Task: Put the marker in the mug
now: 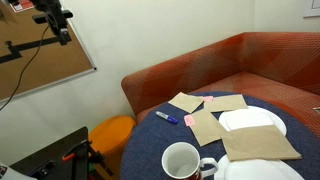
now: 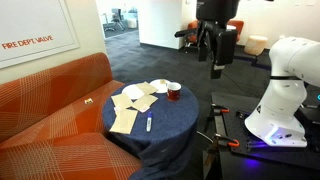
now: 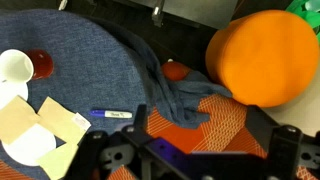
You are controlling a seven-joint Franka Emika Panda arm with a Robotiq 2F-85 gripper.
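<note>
The marker (image 1: 166,117) is a short blue stick with a pale end. It lies flat on the blue-clothed round table (image 1: 150,140), near the table's edge, and shows in both exterior views (image 2: 149,124) and in the wrist view (image 3: 112,114). The red and white mug (image 1: 181,160) stands upright and empty on the same table (image 2: 174,91), a short way from the marker; in the wrist view it sits at the far left (image 3: 15,66). My gripper (image 2: 217,58) hangs high above the table's edge, open and empty. Its dark fingers frame the bottom of the wrist view (image 3: 200,160).
White plates (image 1: 250,120) and brown paper napkins (image 1: 258,143) cover part of the table, with a small pink-red object (image 1: 188,120) near the marker. An orange-red sofa (image 2: 50,110) wraps around the table. A round orange stool (image 1: 112,133) stands beside it.
</note>
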